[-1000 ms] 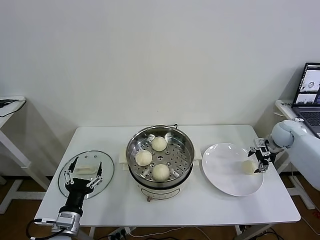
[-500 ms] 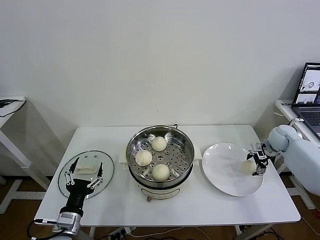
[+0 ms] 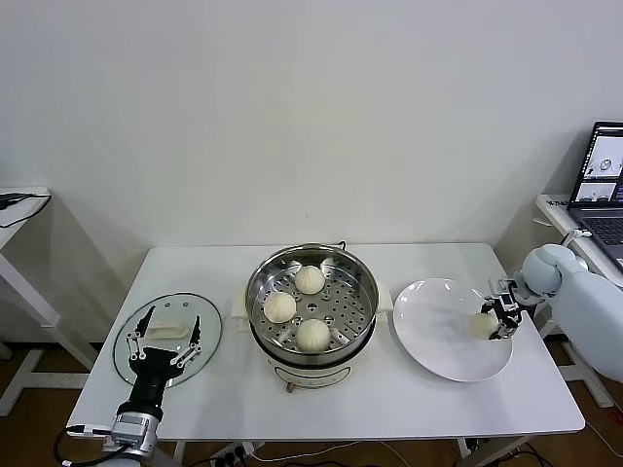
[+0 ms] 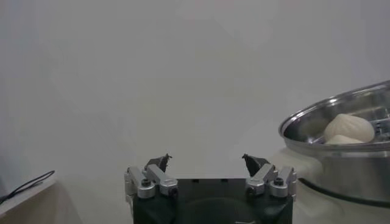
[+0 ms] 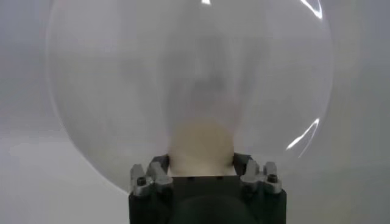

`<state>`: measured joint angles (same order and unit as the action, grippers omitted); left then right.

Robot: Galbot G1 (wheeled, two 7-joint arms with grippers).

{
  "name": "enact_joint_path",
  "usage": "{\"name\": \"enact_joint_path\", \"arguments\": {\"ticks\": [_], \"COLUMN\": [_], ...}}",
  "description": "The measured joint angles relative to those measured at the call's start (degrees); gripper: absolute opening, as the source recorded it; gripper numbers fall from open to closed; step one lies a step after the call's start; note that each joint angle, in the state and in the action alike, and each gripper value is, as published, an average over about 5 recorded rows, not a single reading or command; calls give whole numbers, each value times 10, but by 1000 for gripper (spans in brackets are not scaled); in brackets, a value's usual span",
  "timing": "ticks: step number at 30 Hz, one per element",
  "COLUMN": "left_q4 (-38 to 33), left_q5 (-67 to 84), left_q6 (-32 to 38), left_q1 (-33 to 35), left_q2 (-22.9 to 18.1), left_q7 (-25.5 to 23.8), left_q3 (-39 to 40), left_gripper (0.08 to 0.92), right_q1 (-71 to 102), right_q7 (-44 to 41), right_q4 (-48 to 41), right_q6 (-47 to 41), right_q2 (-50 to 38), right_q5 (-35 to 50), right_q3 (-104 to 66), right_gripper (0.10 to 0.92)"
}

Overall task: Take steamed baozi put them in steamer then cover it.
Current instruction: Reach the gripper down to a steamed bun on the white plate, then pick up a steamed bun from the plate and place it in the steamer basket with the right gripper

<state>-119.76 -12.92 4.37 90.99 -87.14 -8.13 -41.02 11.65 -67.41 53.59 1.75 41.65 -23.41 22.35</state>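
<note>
Three baozi (image 3: 310, 279) lie in the steel steamer (image 3: 258, 282) at the table's middle. A fourth baozi (image 3: 482, 325) rests on the white plate (image 3: 438, 331) at the right. My right gripper (image 3: 496, 323) is low over the plate's right side, open, with its jaws on either side of that baozi (image 5: 201, 143). The glass cover (image 3: 201, 326) lies flat at the table's left with its white handle up. My left gripper (image 3: 167, 342) hovers open over the cover's near part. In the left wrist view the gripper (image 4: 205, 159) is empty and the steamer (image 4: 341, 158) is off to the side.
The steamer sits on a white pot base (image 3: 311, 372). A laptop (image 3: 602, 180) stands on a side table at the far right. A second table edge (image 3: 19, 199) shows at the far left. The white wall is close behind the table.
My right gripper has moved a little down toward the plate, bringing its jaws around the last baozi. The left arm has not moved.
</note>
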Motion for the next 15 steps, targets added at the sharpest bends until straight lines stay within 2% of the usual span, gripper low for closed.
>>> {"name": "enact_joint_path", "arguments": {"ticks": [8,15], "left_q4": [-2,-4], "left_q5": [0,-3], "left_q6": [0,-1], "left_q1": [0,0], "left_q2": [0,2], "left_q7": [1,2], "left_q3": [2,6], "left_gripper": [823,823], "right_q1": [-18,-88], "right_q7": [-12,-15], "right_q4": [22,87], "right_q6": [-13,-45], "right_q2": [-20,-71], "right_q5": [31,120], "right_q3": [20,100], "right_gripper": [670,670]}}
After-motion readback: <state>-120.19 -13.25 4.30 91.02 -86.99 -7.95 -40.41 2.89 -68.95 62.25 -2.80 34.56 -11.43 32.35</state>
